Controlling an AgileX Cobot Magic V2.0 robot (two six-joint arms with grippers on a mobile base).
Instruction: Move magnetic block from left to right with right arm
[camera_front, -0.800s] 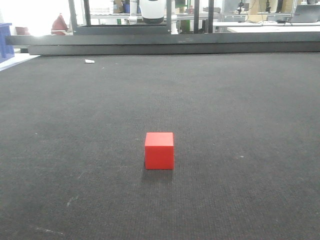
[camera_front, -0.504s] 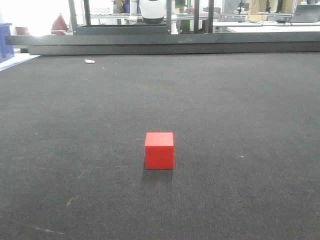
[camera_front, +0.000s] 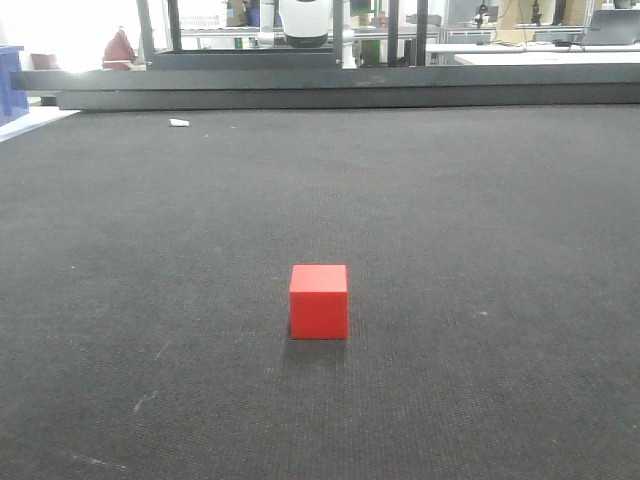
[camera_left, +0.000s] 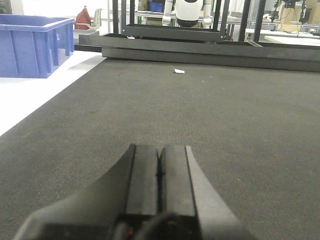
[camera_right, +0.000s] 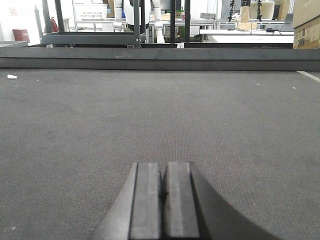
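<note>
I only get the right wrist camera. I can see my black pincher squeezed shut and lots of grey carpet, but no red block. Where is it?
Observer: The front camera shows it. The magnetic block sits flat on the dark mat, about the middle of that picture from side to side and in its lower half.
Operator: Is anything grabbing it?
Observer: No. It stands alone, and no gripper shows anywhere in the front view.
Operator: What's my other pincher doing?
Observer: The left gripper, seen in its own wrist view, is shut and holds nothing.
</note>
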